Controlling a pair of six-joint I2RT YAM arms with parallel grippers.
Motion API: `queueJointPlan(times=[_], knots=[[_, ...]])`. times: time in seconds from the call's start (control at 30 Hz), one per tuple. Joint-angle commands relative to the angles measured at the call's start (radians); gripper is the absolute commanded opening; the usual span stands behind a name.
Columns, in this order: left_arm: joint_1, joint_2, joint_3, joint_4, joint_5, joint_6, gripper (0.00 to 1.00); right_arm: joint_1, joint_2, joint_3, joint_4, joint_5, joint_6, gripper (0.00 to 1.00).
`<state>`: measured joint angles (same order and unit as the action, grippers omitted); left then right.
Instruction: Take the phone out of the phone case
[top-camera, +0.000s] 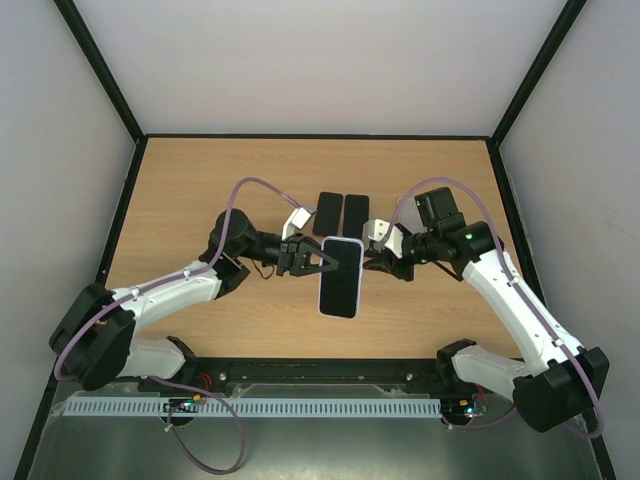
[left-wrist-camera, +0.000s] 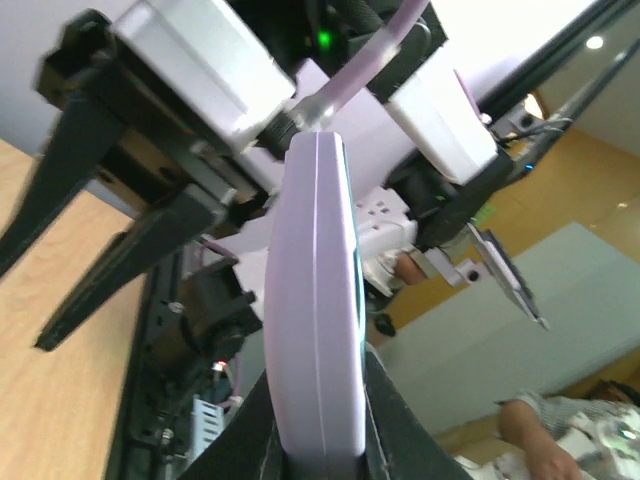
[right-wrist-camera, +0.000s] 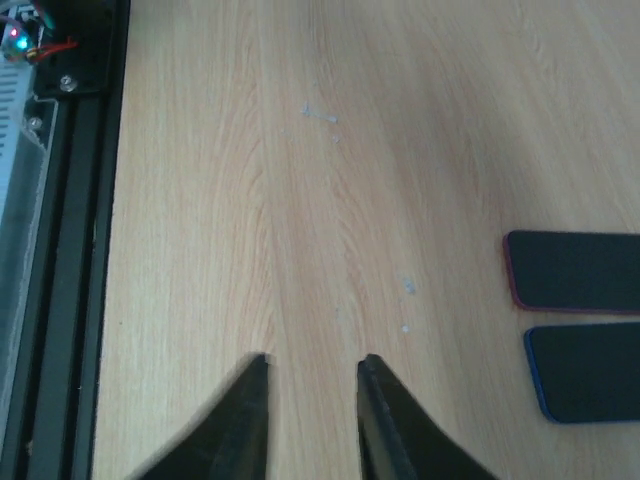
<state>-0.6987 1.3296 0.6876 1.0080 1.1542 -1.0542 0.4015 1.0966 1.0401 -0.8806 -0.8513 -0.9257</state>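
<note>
Two fingers of the left gripper (top-camera: 328, 262) are pinching the lilac phone case (left-wrist-camera: 315, 300) by one long edge, the phone (top-camera: 341, 280) sitting inside it, screen up, over the middle of the wooden table (top-camera: 200, 180). Opposite, the right gripper (top-camera: 368, 262) is hovering just beside the case's other long edge, its jaws standing slightly apart with nothing between them. Beyond the pair, a red-edged phone (right-wrist-camera: 575, 270) and a blue-edged phone (right-wrist-camera: 585, 372) are lying side by side on the wood.
</note>
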Motion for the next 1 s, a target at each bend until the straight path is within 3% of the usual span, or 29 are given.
queueJointPlan(times=[0.0,0.1,0.4,0.5,0.7,0.97], knots=[[0.011,-0.077,0.072,-0.345,-0.174,0.314,0.03,-0.028,-0.031,0.022,0.113,-0.095,0.276,0.27],[0.013,-0.112,0.071,-0.474,-0.296,0.433,0.03,-0.046,-0.038,-0.002,0.181,-0.135,0.448,0.33],[0.013,-0.191,0.030,-0.467,-0.492,0.473,0.04,-0.076,-0.049,0.011,0.237,-0.130,0.667,0.51],[0.014,-0.243,0.023,-0.496,-0.559,0.489,0.03,-0.079,-0.041,0.031,0.210,-0.119,0.680,0.53],[0.019,-0.289,0.016,-0.492,-0.545,0.477,0.03,-0.079,-0.034,0.031,0.141,-0.126,0.614,0.54],[0.019,-0.307,-0.004,-0.386,-0.556,0.400,0.03,-0.066,-0.021,0.002,0.039,-0.256,0.467,0.54]])
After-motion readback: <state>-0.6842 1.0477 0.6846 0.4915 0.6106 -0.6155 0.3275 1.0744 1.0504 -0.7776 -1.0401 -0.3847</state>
